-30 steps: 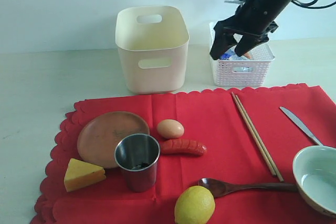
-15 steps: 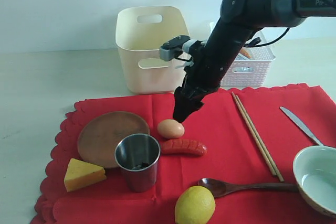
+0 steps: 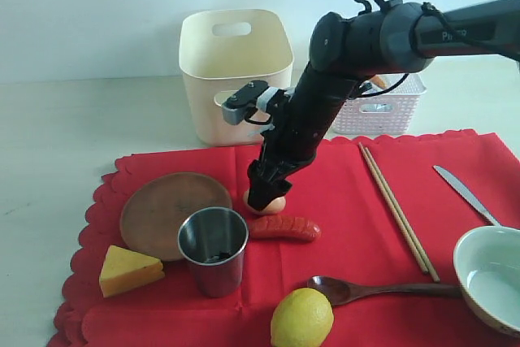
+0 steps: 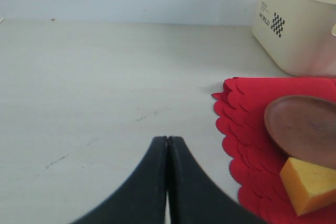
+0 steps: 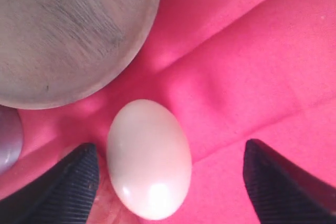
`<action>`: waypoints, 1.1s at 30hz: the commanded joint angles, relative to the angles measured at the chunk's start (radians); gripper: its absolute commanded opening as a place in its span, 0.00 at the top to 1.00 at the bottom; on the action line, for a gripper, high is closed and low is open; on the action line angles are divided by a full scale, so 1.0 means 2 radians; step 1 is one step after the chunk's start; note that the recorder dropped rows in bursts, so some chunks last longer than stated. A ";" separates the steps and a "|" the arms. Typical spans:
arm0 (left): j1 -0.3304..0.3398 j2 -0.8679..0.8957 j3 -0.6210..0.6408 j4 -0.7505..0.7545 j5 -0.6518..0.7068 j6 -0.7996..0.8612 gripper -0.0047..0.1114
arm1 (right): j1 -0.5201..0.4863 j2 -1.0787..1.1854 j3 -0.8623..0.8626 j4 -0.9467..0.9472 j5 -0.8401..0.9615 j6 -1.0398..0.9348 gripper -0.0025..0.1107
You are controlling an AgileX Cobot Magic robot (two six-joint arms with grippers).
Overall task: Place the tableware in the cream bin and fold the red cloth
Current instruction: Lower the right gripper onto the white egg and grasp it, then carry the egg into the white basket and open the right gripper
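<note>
Covering the lower half of the exterior view, the cloth (image 3: 341,193) is soft and limp, and is best pinched at a scalloped edge once it is bare. The bin (image 3: 236,79) stands upper centre, just behind it. The plate (image 3: 162,209), lower left, looks stiff and flat and likely needs a rim grip. The bowl (image 3: 487,278), lower right corner, looks breakable, so hold it over its wall. The cup (image 3: 213,249), beside the plate, is smooth steel and probably slippery. The chopsticks (image 3: 398,209), spoon (image 3: 374,288) and knife (image 3: 465,193) lie thin and low at right. The right gripper (image 3: 262,194) stands wide open astride the egg (image 5: 149,158), gripping nothing. The left gripper (image 4: 168,182) is closed and empty over the table (image 4: 79,77).
</note>
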 commanded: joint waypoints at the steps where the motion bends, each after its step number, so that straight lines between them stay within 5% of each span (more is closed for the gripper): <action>1: -0.003 -0.003 -0.002 -0.001 -0.007 -0.001 0.96 | 0.001 0.015 0.000 -0.001 -0.006 -0.005 0.34; 6: -0.003 -0.003 -0.002 -0.001 -0.007 -0.001 0.96 | 0.001 0.026 0.000 -0.001 -0.006 -0.008 0.44; 15: -0.003 -0.003 -0.002 -0.001 -0.007 -0.001 0.96 | 0.001 0.014 0.000 -0.007 -0.004 -0.006 0.98; 33: -0.003 -0.003 -0.002 -0.001 -0.007 -0.001 0.96 | 0.001 -0.078 0.000 -0.061 0.006 0.098 0.98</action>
